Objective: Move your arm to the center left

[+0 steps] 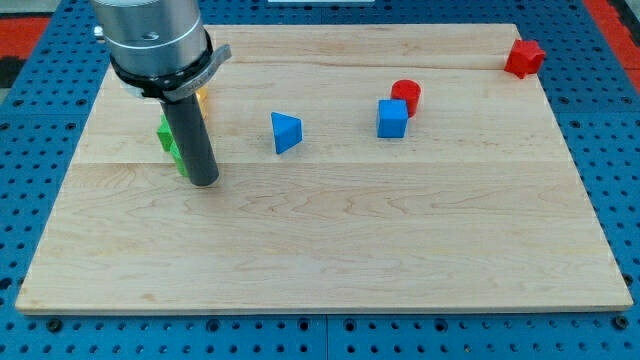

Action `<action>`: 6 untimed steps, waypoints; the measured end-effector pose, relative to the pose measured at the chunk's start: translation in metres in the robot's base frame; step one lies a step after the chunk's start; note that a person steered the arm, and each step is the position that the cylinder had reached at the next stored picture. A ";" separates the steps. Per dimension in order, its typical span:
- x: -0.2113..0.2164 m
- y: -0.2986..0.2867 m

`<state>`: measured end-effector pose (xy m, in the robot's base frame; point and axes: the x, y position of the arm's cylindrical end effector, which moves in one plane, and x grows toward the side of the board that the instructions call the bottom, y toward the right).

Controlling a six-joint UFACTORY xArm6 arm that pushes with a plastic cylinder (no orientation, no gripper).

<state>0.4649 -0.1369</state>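
My tip (203, 181) rests on the wooden board (330, 230) at the view's centre left. A green block (170, 142) lies right behind the rod, touching or nearly touching it, mostly hidden, so its shape is unclear. A yellow block (200, 99) peeks out under the arm's grey body (155, 40). A blue triangular block (285, 132) lies to the right of the tip, well apart from it.
A blue cube (392, 119) and a red cylinder (406, 95) touch each other right of centre, near the top. A red star-like block (524, 57) sits at the board's top right corner. Blue perforated table (620, 150) surrounds the board.
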 end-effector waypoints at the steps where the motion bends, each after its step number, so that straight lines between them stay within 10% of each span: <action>1: 0.001 -0.019; 6: -0.014 -0.109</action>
